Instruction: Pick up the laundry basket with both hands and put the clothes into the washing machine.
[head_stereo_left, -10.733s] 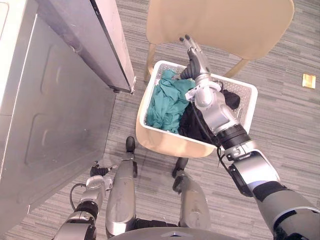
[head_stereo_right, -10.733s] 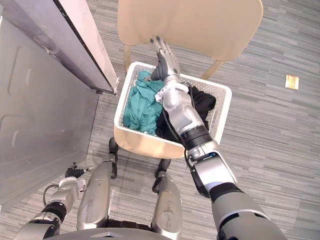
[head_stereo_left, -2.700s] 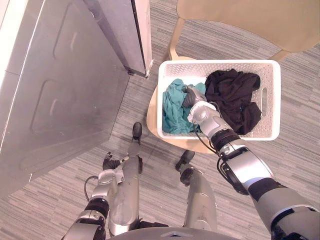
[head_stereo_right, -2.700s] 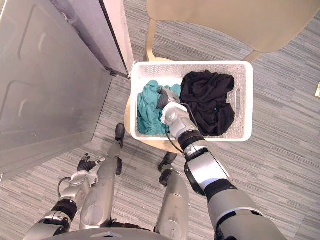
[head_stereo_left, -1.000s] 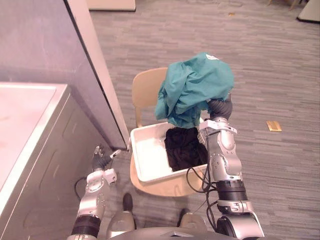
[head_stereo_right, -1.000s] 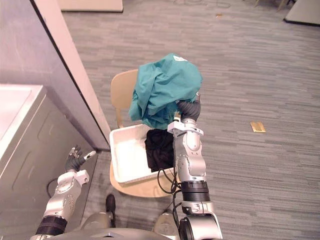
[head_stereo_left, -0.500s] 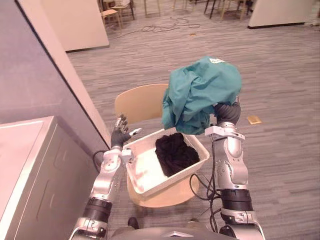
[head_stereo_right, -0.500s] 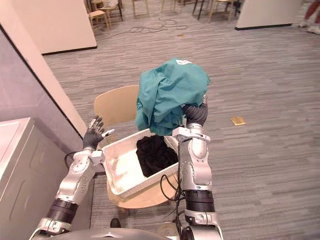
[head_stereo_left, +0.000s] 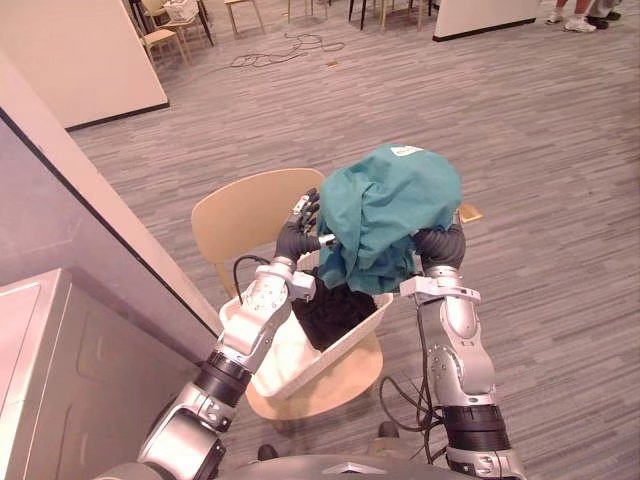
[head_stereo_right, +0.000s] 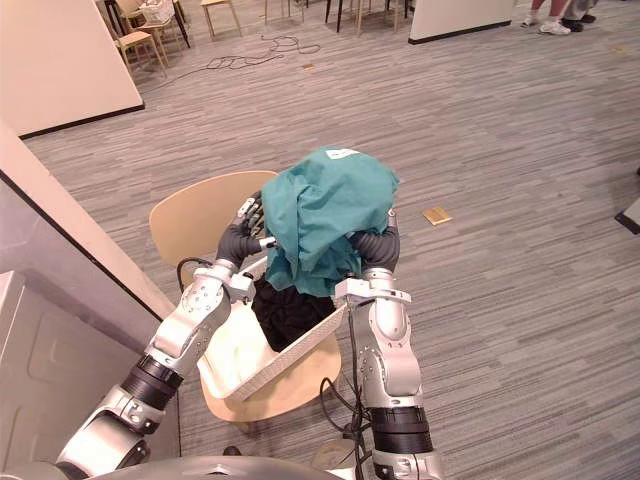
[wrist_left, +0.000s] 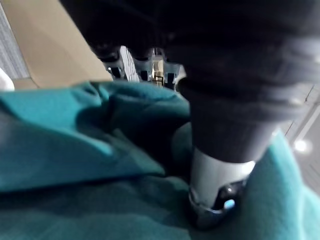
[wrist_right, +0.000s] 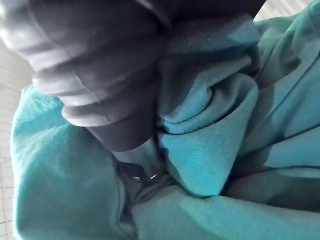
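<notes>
Left eye view: teal garment (head_stereo_left: 392, 212) lifted high.
Fingers of the right hand (head_stereo_left: 440, 246) are hidden in cloth, the left hand (head_stereo_left: 296, 237) is spread open; loosely draped, it could be dropped.

Beige chair (head_stereo_left: 250, 208) on grey floor (head_stereo_left: 540, 150); small tan square (head_stereo_right: 435, 215) nearby; shoes (head_stereo_left: 580, 20) beyond

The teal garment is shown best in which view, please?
The left eye view: the teal garment shows whole, bunched over the right hand. The right eye view nearly matches; both wrist views give close folds.
</notes>
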